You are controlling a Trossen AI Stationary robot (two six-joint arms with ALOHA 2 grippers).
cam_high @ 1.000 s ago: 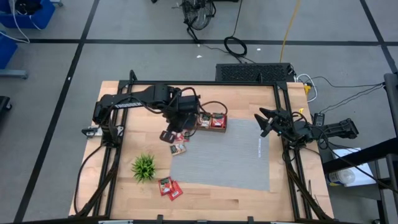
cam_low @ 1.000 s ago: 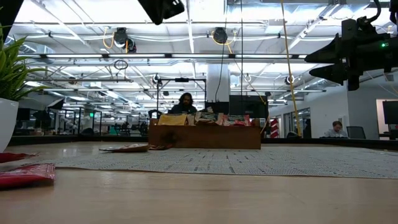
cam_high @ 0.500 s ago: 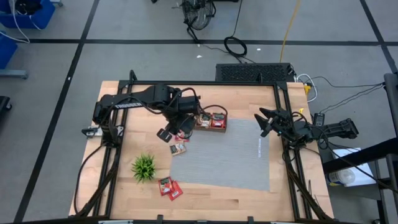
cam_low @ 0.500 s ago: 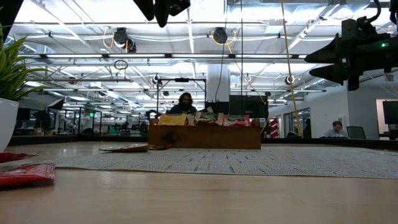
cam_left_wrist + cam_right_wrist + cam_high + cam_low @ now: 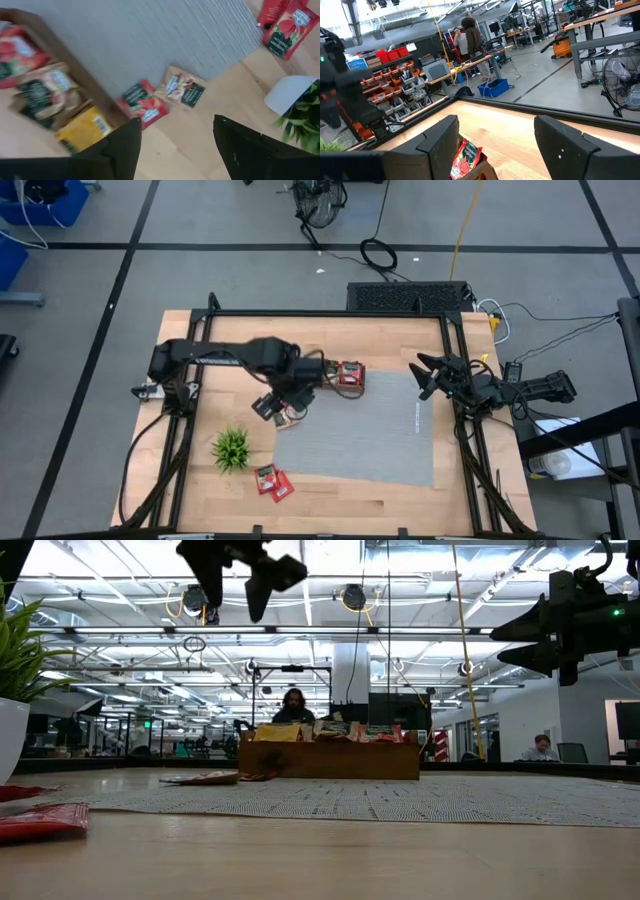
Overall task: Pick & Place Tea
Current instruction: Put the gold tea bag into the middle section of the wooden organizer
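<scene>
At centre-left of the overhead frame, the left gripper (image 5: pixel 272 406) hangs over the wooden table (image 5: pixel 400 330) with its fingers spread apart and nothing between them. Directly beneath it, at the grey mat's (image 5: pixel 370 430) upper-left corner, lie two loose tea packets, one red (image 5: pixel 144 104) and one brown (image 5: pixel 183 90). Just to the right, the wooden tray (image 5: pixel 340 374) holds more packets, red and yellow among them. Two further red packets (image 5: pixel 272 480) lie at lower left, below the small green plant (image 5: pixel 231 447). At the frame's right edge, the right gripper (image 5: pixel 428 375) waits above the table, its fingers likewise wide and empty.
</scene>
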